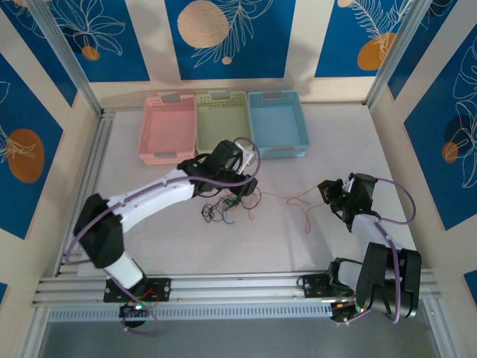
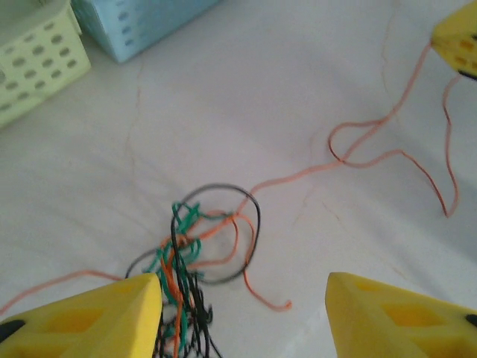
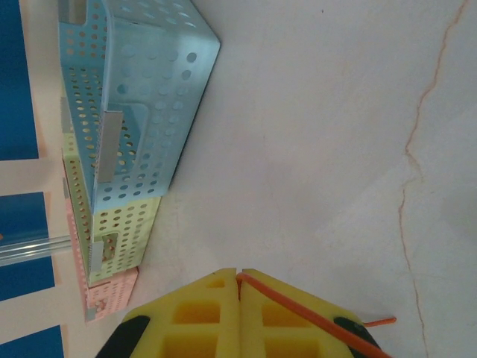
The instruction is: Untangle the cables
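My left fingers (image 1: 248,186) stand well apart above the middle of the tabletop (image 1: 171,239), with nothing between them. Just beside them lies the tangle of cables (image 1: 226,206), a small knot of black, green and orange strands resting on the white surface. In the left wrist view the knot sits close against one yellow pad (image 2: 82,321) and runs partly behind it, and I cannot tell whether they touch. A black loop spreads out from the knot, and a short orange end curls loose beside it. One orange cable (image 1: 287,198) leads out of the knot to the right and bends in a couple of slack loops across the tabletop. It passes through my right fingers (image 1: 328,192), which are pressed together on it. In the right wrist view it comes out of the seam between the two yellow pads and runs off over one of them. Well behind the knot, at the far edge, three baskets stand side by side: a pink basket (image 1: 168,127), a green basket (image 1: 221,119) and a blue basket (image 1: 277,123)
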You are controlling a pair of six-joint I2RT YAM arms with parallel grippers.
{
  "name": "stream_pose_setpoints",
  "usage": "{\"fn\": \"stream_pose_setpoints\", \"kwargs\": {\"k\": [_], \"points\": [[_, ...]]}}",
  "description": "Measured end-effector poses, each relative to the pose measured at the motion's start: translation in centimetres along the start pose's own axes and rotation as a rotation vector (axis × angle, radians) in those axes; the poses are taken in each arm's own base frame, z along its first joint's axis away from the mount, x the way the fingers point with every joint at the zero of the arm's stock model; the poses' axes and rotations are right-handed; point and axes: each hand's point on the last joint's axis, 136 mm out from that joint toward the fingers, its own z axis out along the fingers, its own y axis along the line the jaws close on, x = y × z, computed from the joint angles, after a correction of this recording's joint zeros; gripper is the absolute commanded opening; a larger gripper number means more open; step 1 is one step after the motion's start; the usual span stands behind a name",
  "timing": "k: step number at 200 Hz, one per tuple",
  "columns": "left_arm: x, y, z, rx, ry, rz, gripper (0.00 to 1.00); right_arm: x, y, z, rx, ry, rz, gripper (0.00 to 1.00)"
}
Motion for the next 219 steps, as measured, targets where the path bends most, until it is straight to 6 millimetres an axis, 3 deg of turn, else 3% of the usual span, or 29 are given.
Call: {"fn": "stream_pose_setpoints", "kwargs": {"k": [22,49,68,159,219], "points": [[-0.2,0.7,2.9,-0.039,0.067,0.059,0.68,0.0,0.0,0.0,0.000,0.000,0.000,0.00],[1.0,1.7,6.4,-0.077,0.177,0.119,0.72,0.0,-0.2,0.1,0.006,0.003,0.006,0.00],[2.1,2.3,7.8,-0.086,0.233,0.133,0.73,0.0,-0.4,0.2,0.010,0.006,0.009,0.00],[3.5,2.9,11.3,-0.039,0.321,0.106,0.67,0.0,-0.5,0.2,0.012,0.006,0.011,0.00],[4.3,2.4,11.6,-0.006,0.348,0.098,0.54,0.0,-0.6,0.3,0.016,0.009,0.014,0.00]]}}
